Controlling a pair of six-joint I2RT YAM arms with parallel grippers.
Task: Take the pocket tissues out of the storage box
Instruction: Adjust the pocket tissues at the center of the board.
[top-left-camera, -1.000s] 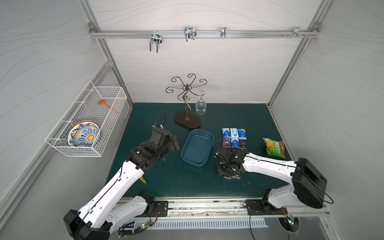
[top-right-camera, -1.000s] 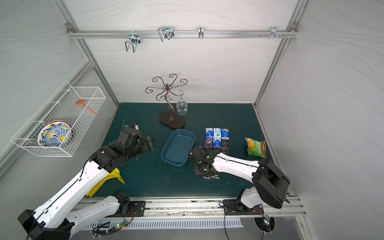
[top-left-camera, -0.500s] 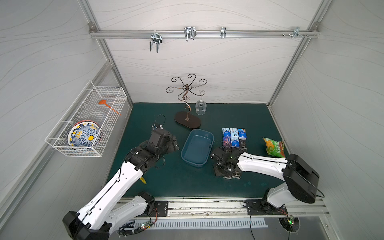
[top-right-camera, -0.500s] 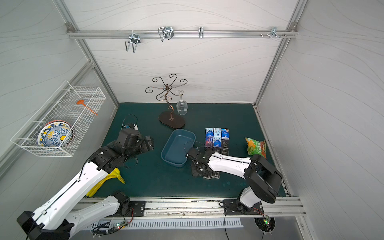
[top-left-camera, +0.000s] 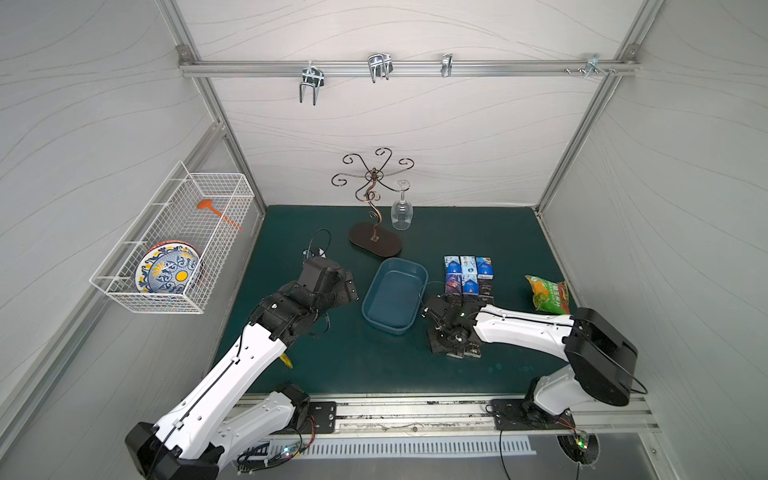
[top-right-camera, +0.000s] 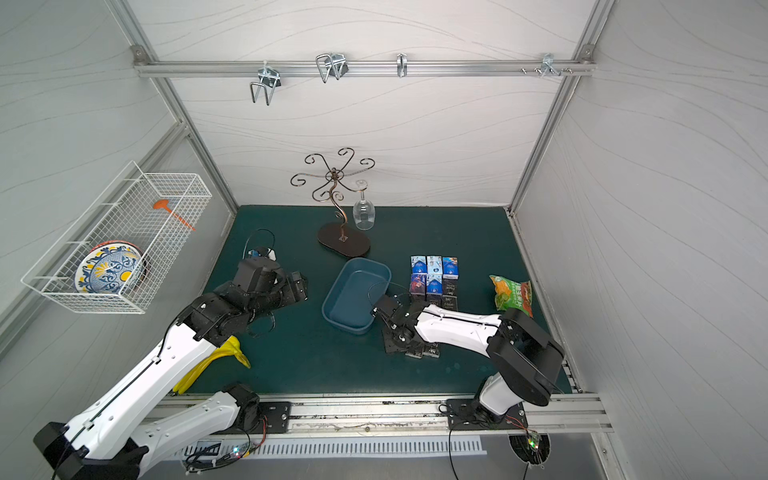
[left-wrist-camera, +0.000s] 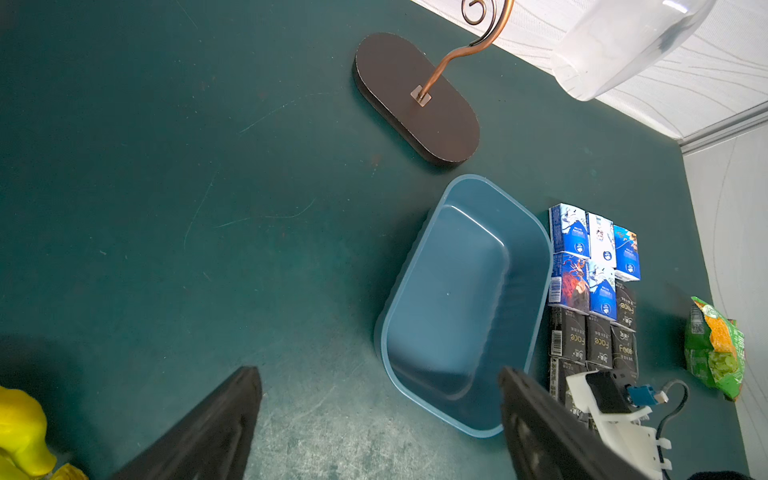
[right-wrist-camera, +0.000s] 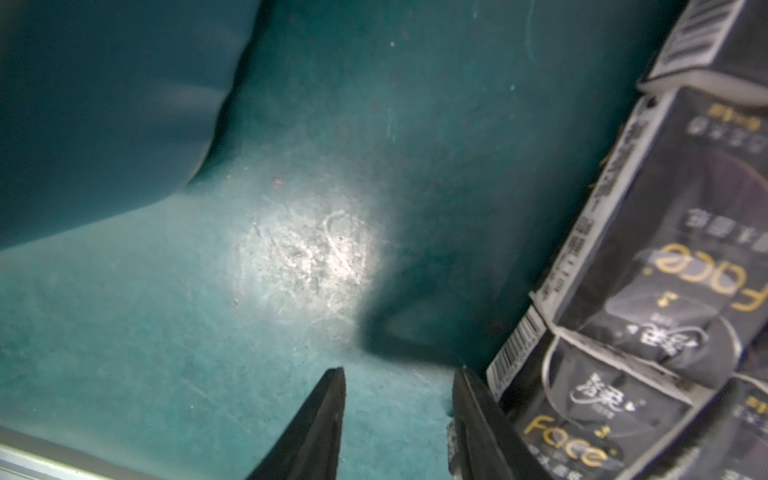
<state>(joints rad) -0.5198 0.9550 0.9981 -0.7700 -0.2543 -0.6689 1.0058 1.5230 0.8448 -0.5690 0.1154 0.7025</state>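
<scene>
"What sat on that green table (top-left-camera: 324, 365)?"
"The storage box (top-left-camera: 395, 297) mid-table, the pocket tissues (top-left-camera: 467, 276) in rows just beside it, and a snack bag (top-left-camera: 547, 294) near the right edge."
"And farther back?"
"A stand's oval base (top-left-camera: 375, 245). Yellow bananas (top-right-camera: 232, 353) lay by the left front corner."

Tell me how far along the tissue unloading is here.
Done: the storage box looks empty, and the pocket tissues lie in rows on the green mat beside it. In hand: nothing; the right gripper is open, low between box and black packs, and the left gripper is open and empty. Left: apparently only pulling the arms back.
</scene>
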